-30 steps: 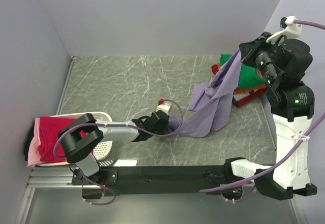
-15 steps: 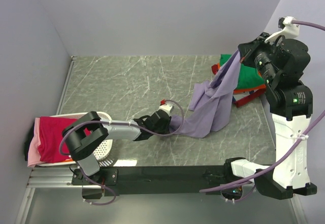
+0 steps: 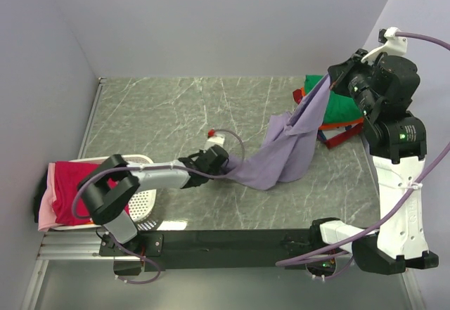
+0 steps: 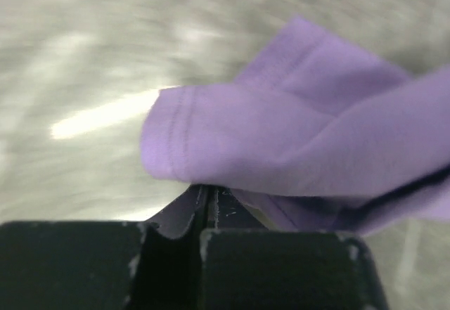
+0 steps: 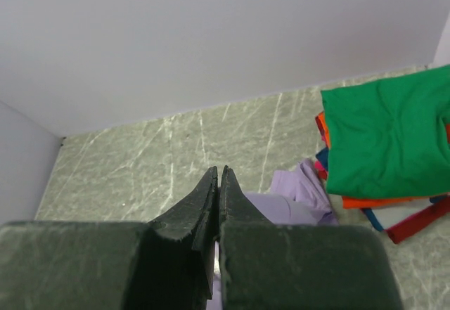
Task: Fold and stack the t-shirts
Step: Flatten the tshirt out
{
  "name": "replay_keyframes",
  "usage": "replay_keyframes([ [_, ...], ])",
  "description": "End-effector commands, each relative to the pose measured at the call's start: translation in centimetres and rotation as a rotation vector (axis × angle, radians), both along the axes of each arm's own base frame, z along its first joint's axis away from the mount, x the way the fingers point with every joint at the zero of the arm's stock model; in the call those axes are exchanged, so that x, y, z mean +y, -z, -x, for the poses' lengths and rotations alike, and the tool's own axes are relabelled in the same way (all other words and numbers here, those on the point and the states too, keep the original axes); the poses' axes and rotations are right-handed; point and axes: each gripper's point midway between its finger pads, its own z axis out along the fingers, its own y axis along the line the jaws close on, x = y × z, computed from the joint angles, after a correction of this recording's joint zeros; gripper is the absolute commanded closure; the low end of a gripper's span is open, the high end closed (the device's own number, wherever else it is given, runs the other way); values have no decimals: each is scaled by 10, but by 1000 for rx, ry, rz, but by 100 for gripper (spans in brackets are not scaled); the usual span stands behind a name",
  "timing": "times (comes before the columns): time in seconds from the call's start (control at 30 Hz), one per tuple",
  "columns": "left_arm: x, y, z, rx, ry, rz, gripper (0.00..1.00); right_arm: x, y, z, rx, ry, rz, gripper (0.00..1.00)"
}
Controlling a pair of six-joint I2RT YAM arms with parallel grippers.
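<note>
Lavender-purple t-shirt [image 3: 285, 148] hangs stretched in a slope between your two arms, right of the table's middle. Its upper end is lifted high at about 2 o'clock. Its lower end trails down to the marbled green table [image 3: 176, 113] near the centre, with loose folds bunched between.

Your right gripper [image 3: 336, 78] is clamped on the raised end. In its wrist view the jaws are pressed together and purple cloth shows below them. Your left gripper [image 3: 214, 161] lies low over the table at the shirt's 9 o'clock end. Its wrist view shows the jaws closed at the base of a stitched hem, so it appears to be pinching that edge, though blur hides the exact contact.

Just beyond the raised end, at the table's 2 o'clock corner, lies a stack topped by a folded green t-shirt [image 3: 337, 106], with an orange t-shirt [image 3: 334, 125] edge showing beneath. At 8 o'clock a white basket [image 3: 144, 201] sits at the table's near-left edge with a magenta-red t-shirt [image 3: 70, 187] draped over it.

The step in hand looks like opening the shirt out flat before folding. To do it well, draw your grippers apart evenly until the cloth is taut. Then lower the right end gently so it lies smooth on bare table. Keep it away from the stack at 2 o'clock, since a swinging fold could drag the green shirt askew.
</note>
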Motion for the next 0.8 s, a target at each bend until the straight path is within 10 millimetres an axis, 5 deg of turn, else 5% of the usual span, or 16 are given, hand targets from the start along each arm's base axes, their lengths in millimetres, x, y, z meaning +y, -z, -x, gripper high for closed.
replay_keyframes([
  [0.0,42,-65,-34,-129,-224,-5,99,-15,-19,8,-81,67,23,100],
  [0.17,95,-139,-49,-213,-380,57,99,-25,-15,6,-73,118,32,100],
  [0.3,113,-185,-48,-267,-420,89,100,-30,-10,1,-55,148,43,100],
  [0.5,150,-217,-42,-314,-543,95,99,-37,-4,-6,-36,191,57,100],
  [0.63,189,-248,-45,-390,-688,124,99,-52,-23,5,-85,269,66,100],
  [0.77,200,-291,-42,-493,-709,210,100,-56,-41,15,-106,280,78,100],
])
